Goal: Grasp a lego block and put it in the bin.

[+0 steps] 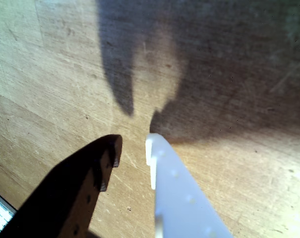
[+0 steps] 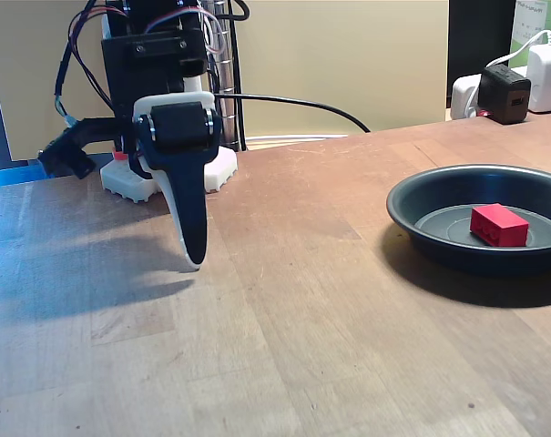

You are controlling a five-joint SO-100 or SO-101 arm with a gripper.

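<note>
The red lego block (image 2: pixel 498 224) lies flat on the bottom of the bin (image 2: pixel 419 233), a round dark pan at the right of the fixed view. My gripper (image 2: pixel 195 259) hangs far to the left of it, tips pointing down just above the wooden table. In the wrist view the gripper (image 1: pixel 132 146) shows a dark finger (image 1: pixel 102 158) and a white finger (image 1: pixel 162 163) with a narrow gap between the tips. Only bare wood shows in that gap.
The arm's white base (image 2: pixel 134 182) stands at the back left with cables around it. A black power adapter (image 2: pixel 505 93) and a white one (image 2: pixel 546 77) sit at the back right behind the bin. A black cable (image 2: pixel 293 100) arcs over the table's far edge.
</note>
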